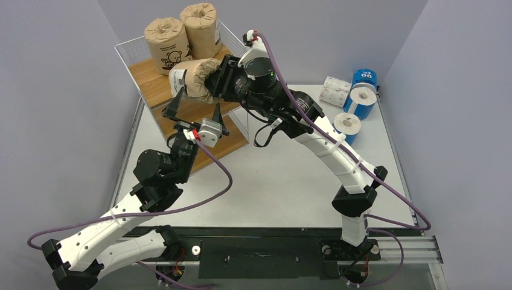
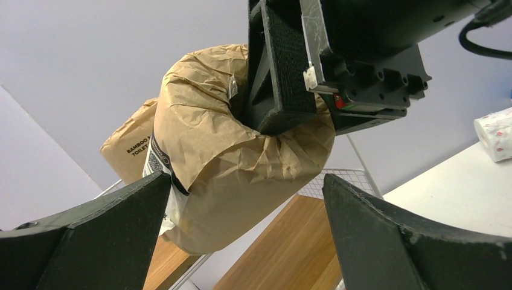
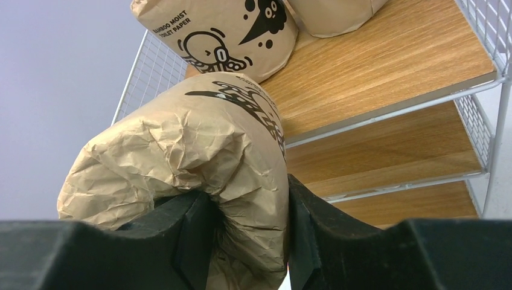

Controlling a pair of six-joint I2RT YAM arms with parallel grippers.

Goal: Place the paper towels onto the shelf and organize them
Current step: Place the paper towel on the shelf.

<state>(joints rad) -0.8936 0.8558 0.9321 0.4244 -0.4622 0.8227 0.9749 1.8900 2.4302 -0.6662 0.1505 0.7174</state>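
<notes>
My right gripper (image 1: 212, 81) is shut on a brown-paper-wrapped roll (image 1: 192, 77), one finger in its core hole, and holds it on its side at the front edge of the shelf's (image 1: 140, 71) top board. The roll also shows in the right wrist view (image 3: 181, 151) and the left wrist view (image 2: 229, 157). Two more brown rolls (image 1: 169, 43) stand upright on the top board. My left gripper (image 1: 194, 112) is open and empty, pointing up just below the held roll. A white roll and blue-wrapped rolls (image 1: 362, 93) lie on the table at the right.
The shelf's two lower boards (image 3: 386, 157) show bare wood. The white wire side panel (image 1: 238, 42) stands right of the top board. The grey walls close in on both sides of the table (image 1: 290, 181).
</notes>
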